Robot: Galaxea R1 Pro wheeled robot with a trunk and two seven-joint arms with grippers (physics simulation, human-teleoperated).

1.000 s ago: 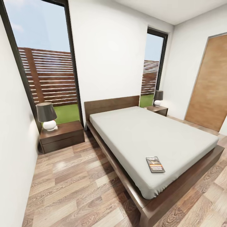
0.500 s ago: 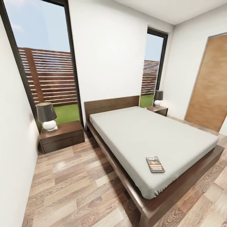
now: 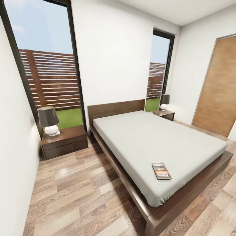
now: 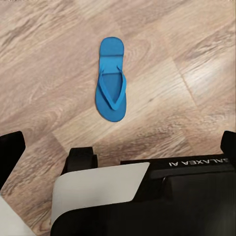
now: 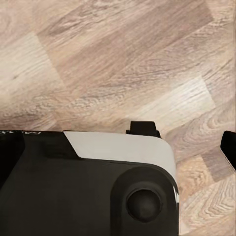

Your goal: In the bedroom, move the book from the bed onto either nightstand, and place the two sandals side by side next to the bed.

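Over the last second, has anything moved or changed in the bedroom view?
Nothing visibly changed. In the head view the book lies at the same spot near the foot of the bed, and both nightstands, the near one and the far one, stand as before. The camera has not shifted either.

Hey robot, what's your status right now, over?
Grippers: state unreadable. Small dark paperback book with orange band flat on pale grey mattress of the dark wooden bed, near the foot. One bright blue flip-flop on plank floor. Nothing blocking.
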